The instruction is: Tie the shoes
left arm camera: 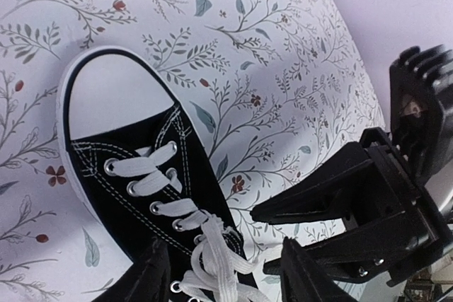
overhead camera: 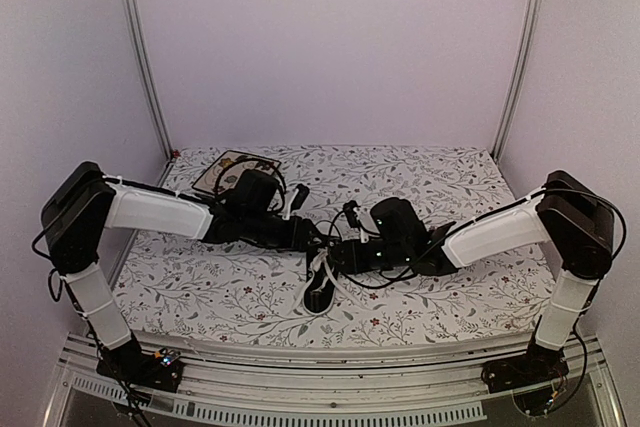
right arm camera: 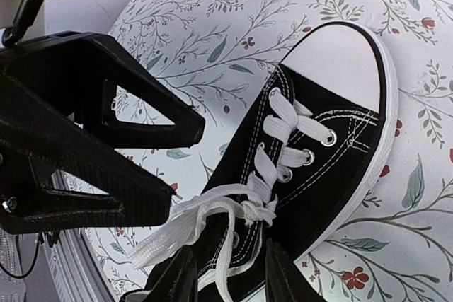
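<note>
- The shoe (overhead camera: 320,292) sits on its sole near the middle of the table, slightly toward the near edge. Both arms reach in over it from either side. That spot puts it within easy reach of both, which suits a two-handed job.
- Its white toe cap (left arm camera: 106,97) points away from both wrist cameras, so the lace end of the shoe faces the fingers, where the work is.
- The laces (right arm camera: 279,146) cross neatly up the eyelets and bunch into a knot (right arm camera: 249,210) at the top. The loose ends (right arm camera: 163,235) trail off to both sides. I cannot tell whether this is a full bow or only a first crossing.
- The left gripper (left arm camera: 226,281) hangs over the top eyelets with its fingers (left arm camera: 152,277) well apart. Lace lies loosely in the gap, but nothing is pinched.
- The right gripper (right arm camera: 228,277) is spread partway, less wide than the left. It straddles the shoe's opening, and one strand runs through the gap without being clamped.
- The two grippers face each other just beside one another, probably so each can take one strand.
- My guess is that the tying is somewhere in the middle, with a fresh grasp on the ends needed next.
- The flowered table cover (overhead camera: 450,177) lies under everything.
- A patterned plate (overhead camera: 225,169) sits at the far left, well apart from the shoe and out of the way.
</note>
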Tool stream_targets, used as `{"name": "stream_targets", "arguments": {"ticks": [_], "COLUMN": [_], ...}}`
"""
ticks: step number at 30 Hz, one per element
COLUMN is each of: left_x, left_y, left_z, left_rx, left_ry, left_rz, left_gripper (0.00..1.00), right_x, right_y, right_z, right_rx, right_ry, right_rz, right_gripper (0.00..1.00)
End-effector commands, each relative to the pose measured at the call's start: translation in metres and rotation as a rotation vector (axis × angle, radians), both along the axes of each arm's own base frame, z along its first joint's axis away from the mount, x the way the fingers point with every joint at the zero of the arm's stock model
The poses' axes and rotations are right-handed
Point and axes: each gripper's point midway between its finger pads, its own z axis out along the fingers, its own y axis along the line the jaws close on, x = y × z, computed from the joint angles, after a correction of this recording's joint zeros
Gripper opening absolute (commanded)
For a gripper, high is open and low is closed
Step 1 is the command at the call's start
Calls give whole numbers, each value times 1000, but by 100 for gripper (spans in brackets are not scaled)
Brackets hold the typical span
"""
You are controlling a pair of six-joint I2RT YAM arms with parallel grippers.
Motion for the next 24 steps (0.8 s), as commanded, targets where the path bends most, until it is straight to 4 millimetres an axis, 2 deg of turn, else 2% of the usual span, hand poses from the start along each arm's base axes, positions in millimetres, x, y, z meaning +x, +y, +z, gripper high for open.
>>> {"name": "stream_targets", "arguments": {"ticks": [1, 6, 12, 19, 22, 24], "left_x": [-11, -22, -39, -50, -49, -46], "left_y": [2, -1, -1, 14, 15, 13], "left_z": [-18, -22, -25, -42, -34, -25], "left_rx": [105, 115, 126, 189, 176, 157], "left_ry": [23, 46, 58, 84, 65, 46], "left_rz": [-63, -83, -108, -74, -63, -55], "left_gripper": [54, 52, 56, 45, 45, 52], "right_x": [0, -10, -19, -17, -16, -16], "right_y": [5, 4, 10, 8, 9, 9], "right_z": [-7, -15, -27, -35, -33, -31], "right_rx": [-18, -38, -59, -85, -86, -83], "right_ry": [-6, 3, 19, 28, 22, 20], "right_rz": [16, 32, 44, 18, 17, 17], "right_gripper": [36, 43, 45, 40, 37, 38]}}
